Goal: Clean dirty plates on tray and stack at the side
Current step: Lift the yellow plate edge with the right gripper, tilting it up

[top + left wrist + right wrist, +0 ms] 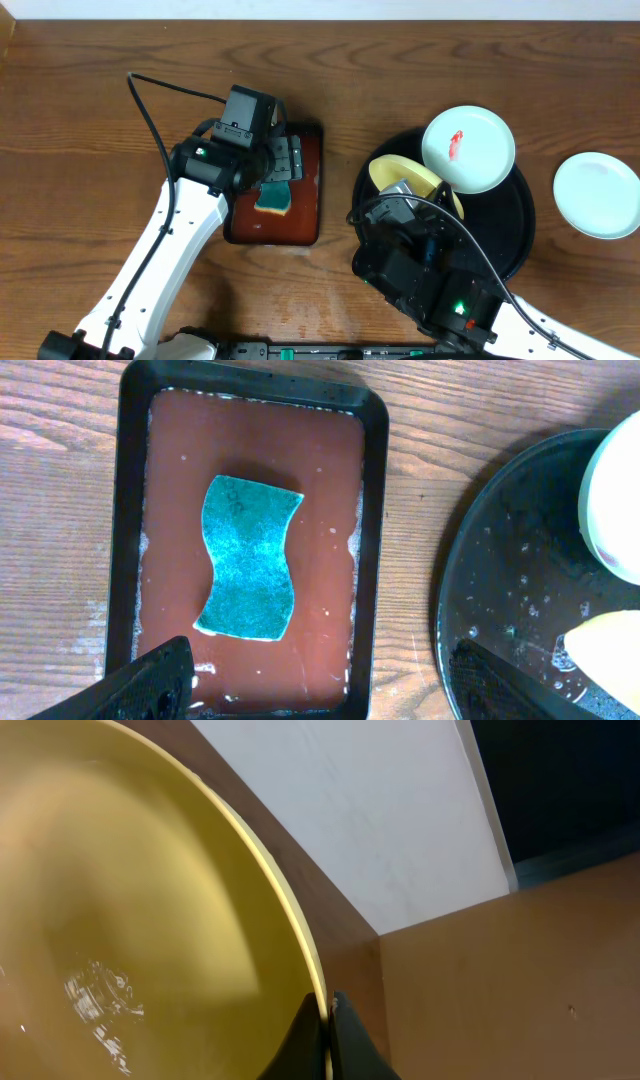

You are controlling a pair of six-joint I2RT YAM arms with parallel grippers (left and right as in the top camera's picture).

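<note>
My right gripper [328, 1018] is shut on the rim of the pale yellow plate [130, 920], which it holds tilted over the left part of the black tray [512, 232]. The yellow plate [398, 172] shows wet streaks. A mint-white plate [468, 148] with a red smear rests on the tray's far rim. Another mint-white plate [598, 195] lies on the table to the right of the tray. My left gripper [325, 690] hangs open above a teal sponge [248, 557], apart from it, with nothing between its fingers [150, 680].
The sponge lies in a small rectangular reddish-brown tray [170, 450] with a wet film, left of the black tray [500, 560]. Bare wooden table [80, 120] surrounds both trays. The right arm's body [420, 270] covers the black tray's near left side.
</note>
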